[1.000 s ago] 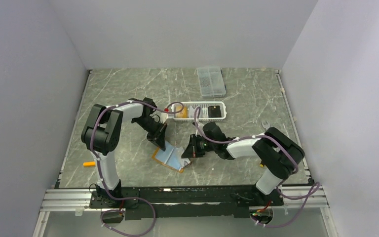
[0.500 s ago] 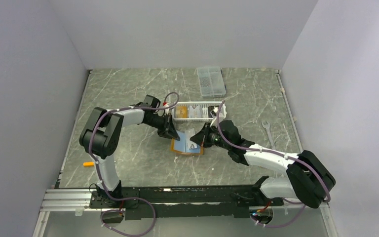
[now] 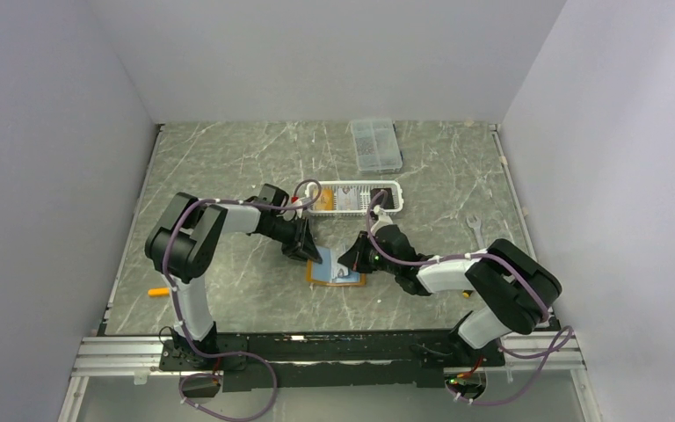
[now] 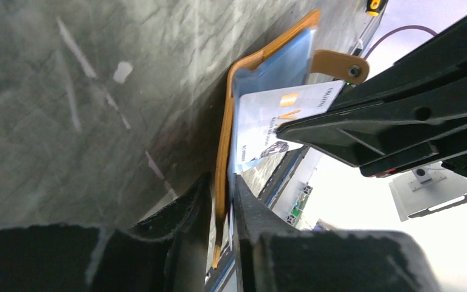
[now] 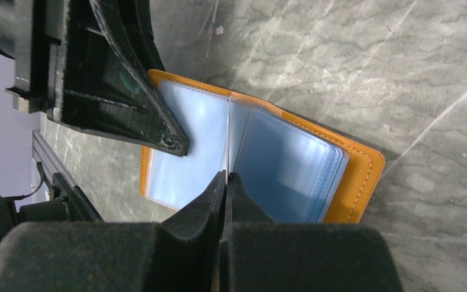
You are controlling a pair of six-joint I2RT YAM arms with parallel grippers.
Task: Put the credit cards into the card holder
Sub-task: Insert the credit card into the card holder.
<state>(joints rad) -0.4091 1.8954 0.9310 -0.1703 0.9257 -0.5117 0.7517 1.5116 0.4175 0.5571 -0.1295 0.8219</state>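
The orange card holder [image 3: 331, 278] lies open on the table, its pale blue sleeves [image 5: 280, 164] facing up. My left gripper [image 4: 222, 179] straddles the edge of its orange cover [image 4: 224, 140], the jaws a little apart with a thin gap beside the cover. My right gripper [image 5: 225, 174] is shut on a pale credit card [image 4: 273, 115] that stands edge-on [image 5: 227, 137] over the holder's middle fold. In the top view the two grippers [image 3: 312, 251] [image 3: 352, 259] meet over the holder. A black card [image 3: 385, 199] lies in the white basket.
A white slotted basket [image 3: 338, 209] stands just behind the holder. A clear compartment box [image 3: 375, 145] sits farther back. A wrench [image 3: 475, 230] lies to the right and a small orange object [image 3: 158, 291] at the near left.
Both grippers and the card holder moved right and away from the near edge a second ago, then came back toward it a little. The left jaws have parted slightly.
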